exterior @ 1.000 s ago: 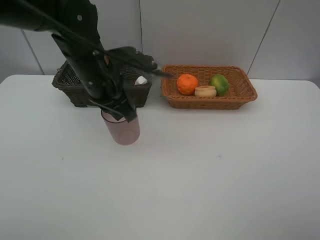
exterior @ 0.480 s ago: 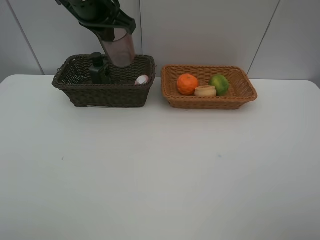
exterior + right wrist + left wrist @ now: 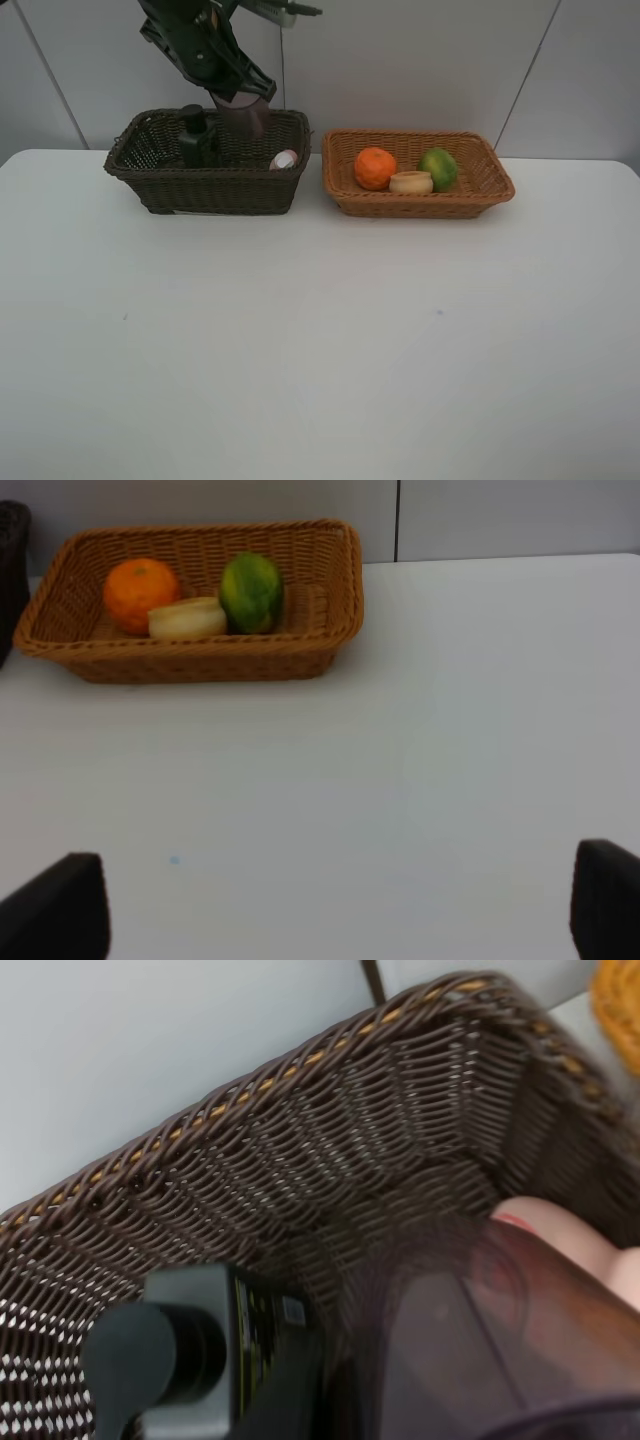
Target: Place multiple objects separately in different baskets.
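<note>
My left gripper (image 3: 233,92) is shut on the translucent mauve cup (image 3: 246,117) and holds it upright, its lower part inside the dark brown basket (image 3: 205,188). In the left wrist view the cup (image 3: 470,1350) sits between the dark green pump bottle (image 3: 190,1355) and the pink bottle (image 3: 560,1245). Both bottles also show in the high view, the pump bottle (image 3: 193,135) upright and the pink bottle (image 3: 284,159) lying down. The light basket (image 3: 420,205) holds the orange (image 3: 375,167), the green citrus (image 3: 438,168) and a pale round fruit (image 3: 411,182). My right gripper (image 3: 335,910) is open and empty.
The two baskets stand side by side at the back of the white table (image 3: 320,340), against a grey wall. The right wrist view shows the light basket (image 3: 190,660) ahead across bare table top. The right arm is out of the high view.
The left arm lifted the mauve cup from the table in front of the dark basket, carried it up over the basket, and has now lowered it into the basket.
</note>
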### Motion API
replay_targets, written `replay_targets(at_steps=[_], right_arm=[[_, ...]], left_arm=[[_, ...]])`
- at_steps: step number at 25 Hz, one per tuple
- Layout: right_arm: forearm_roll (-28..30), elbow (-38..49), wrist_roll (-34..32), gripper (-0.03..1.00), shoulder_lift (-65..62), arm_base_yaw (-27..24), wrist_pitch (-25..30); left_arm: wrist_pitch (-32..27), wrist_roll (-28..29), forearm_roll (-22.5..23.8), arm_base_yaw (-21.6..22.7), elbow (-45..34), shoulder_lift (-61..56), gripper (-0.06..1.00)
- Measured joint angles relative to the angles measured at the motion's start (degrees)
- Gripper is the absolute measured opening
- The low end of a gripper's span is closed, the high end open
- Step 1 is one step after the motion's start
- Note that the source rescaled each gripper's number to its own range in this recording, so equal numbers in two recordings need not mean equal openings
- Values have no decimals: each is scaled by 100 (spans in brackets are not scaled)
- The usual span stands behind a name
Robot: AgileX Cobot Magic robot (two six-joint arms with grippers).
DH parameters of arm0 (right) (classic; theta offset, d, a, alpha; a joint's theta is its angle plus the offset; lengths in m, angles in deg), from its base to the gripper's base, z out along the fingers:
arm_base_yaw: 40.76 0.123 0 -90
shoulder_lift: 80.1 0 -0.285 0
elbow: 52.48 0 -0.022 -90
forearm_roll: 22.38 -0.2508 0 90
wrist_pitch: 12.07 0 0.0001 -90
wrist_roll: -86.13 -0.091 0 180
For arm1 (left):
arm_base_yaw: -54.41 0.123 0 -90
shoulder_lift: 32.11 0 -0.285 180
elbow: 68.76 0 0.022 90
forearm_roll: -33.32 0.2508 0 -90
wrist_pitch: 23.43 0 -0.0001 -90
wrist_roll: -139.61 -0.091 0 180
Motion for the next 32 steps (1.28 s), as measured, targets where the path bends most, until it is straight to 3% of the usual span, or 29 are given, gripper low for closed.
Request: replay_targets(at_steps=[12,21,24,27,29,32], right_arm=[[0,0,0,100,0,0,0],[0,0,0,100,0,0,0],[0,0,0,100,0,0,0],[0,0,0,100,0,0,0],[0,0,0,100,0,0,0],[0,0,0,100,0,0,0]], left_arm=[[817,24,23,252,0,897,0],[1020,24,17,252,7,1010,4],[1025,24,12,252,9,1010,25],[1027,24,12,252,9,1010,60],[1037,24,12,252,9,1010,77],[1037,24,7,252,9,1010,87]])
